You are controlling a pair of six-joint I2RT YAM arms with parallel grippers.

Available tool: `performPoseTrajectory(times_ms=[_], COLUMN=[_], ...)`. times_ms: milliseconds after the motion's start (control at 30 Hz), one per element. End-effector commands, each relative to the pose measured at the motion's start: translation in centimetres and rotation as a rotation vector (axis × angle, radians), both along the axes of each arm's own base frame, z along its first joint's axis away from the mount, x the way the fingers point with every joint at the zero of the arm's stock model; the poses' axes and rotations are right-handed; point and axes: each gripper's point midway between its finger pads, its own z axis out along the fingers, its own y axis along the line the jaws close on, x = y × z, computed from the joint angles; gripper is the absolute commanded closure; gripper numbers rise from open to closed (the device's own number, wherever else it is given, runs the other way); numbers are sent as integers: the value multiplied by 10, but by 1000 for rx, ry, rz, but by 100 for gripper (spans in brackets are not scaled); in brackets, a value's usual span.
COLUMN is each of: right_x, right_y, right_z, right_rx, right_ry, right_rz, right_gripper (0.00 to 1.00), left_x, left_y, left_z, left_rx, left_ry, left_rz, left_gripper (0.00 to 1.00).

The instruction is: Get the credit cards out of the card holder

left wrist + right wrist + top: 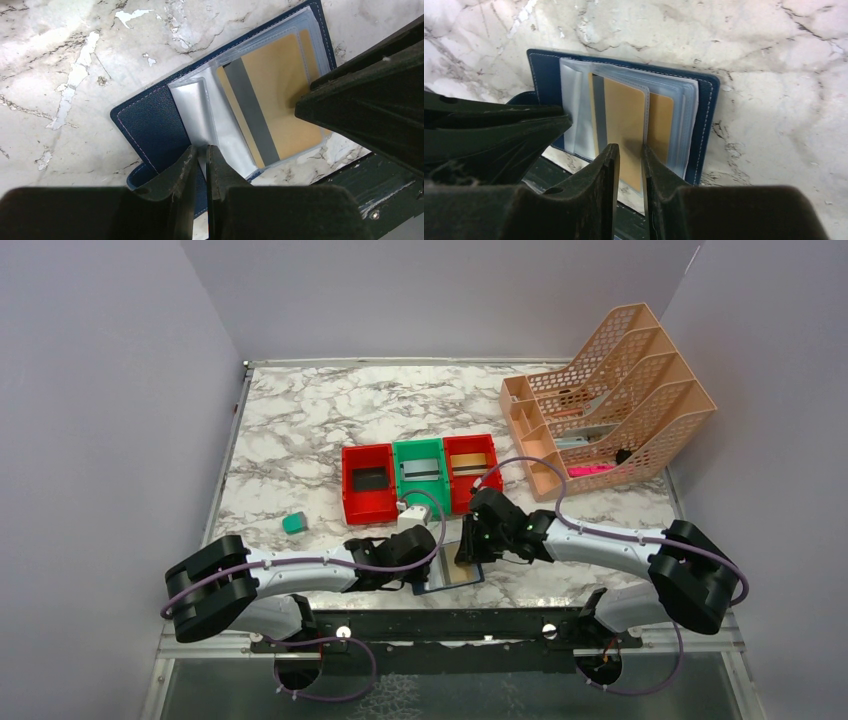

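Observation:
The navy card holder (452,578) lies open at the table's near edge, its clear sleeves fanned out; it also shows in the left wrist view (150,120) and the right wrist view (540,75). A gold card (285,100) with a grey stripe sits inside a sleeve (624,115). My left gripper (418,558) (201,150) is shut on a clear sleeve at the holder's spine. My right gripper (468,550) (630,150) is low over the gold card's sleeve, jaws a narrow gap apart at its right edge. No silver or black card shows in the holder.
Three small bins stand just behind the holder: red (368,483), green (420,472), red (470,468), each with a flat card-like piece inside. A teal block (293,523) lies to the left. An orange file rack (610,400) stands back right.

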Motion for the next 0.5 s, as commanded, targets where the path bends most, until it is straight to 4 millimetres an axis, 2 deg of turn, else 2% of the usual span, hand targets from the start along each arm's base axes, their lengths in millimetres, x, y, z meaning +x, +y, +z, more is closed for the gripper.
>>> performPoseTrajectory(times_ms=[0, 467], right_x=[-4, -12], right_y=[25, 38], right_z=[22, 31], right_rx=[135, 246], right_ry=[-4, 26], right_rz=[61, 76], right_gripper=[73, 73], left_x=[-2, -1], left_y=[-5, -6], left_z=[4, 6], left_rx=[-5, -9], left_ry=[6, 0], left_rz=[-23, -21], left_gripper=[84, 84])
